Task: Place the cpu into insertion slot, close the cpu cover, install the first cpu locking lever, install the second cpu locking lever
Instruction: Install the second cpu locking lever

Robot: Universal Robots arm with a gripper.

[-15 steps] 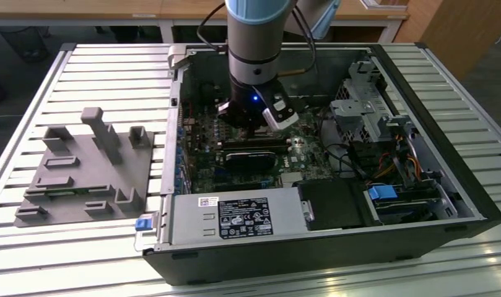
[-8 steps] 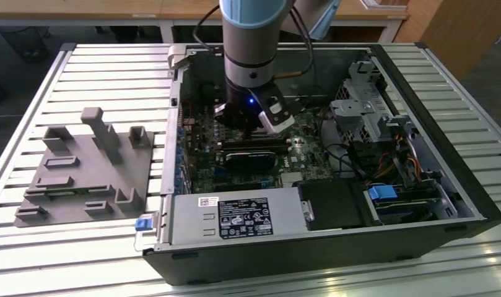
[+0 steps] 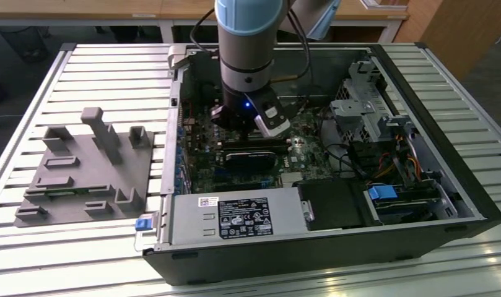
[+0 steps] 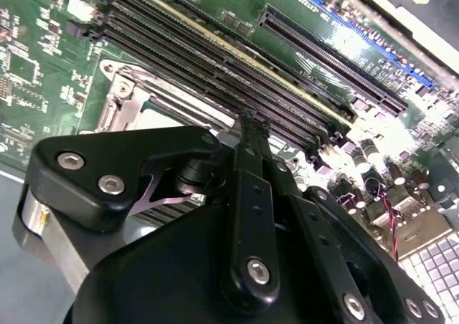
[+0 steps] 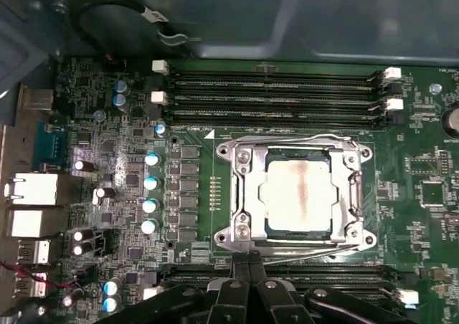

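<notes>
In the first wrist view the cpu (image 5: pixel 297 195), a square chip with a dull silver-tan top, lies flat in the motherboard's socket. The cpu cover (image 5: pixel 244 188), a silvery metal frame, is down around it. A thin wire lever (image 5: pixel 287 139) runs along one side of the frame and another lever (image 5: pixel 308 248) along the opposite side. My gripper (image 5: pixel 249 261) is shut with nothing between its fingers, its tip just off the socket's edge by the second lever. The second wrist view shows the gripper (image 4: pixel 249 120) close above the board beside the socket (image 4: pixel 136 98). In the exterior view the gripper (image 3: pixel 252 133) hangs inside the open computer case.
Memory slots (image 5: pixel 272 87) run along both sides of the socket. Capacitors (image 5: pixel 151 184) and rear ports (image 5: pixel 32 191) stand nearby. The case (image 3: pixel 415 62) holds a power supply (image 3: pixel 233 216), drive bays (image 3: pixel 374 111) and cables. A grey fixture (image 3: pixel 85 167) sits on the slatted table at the exterior view's left.
</notes>
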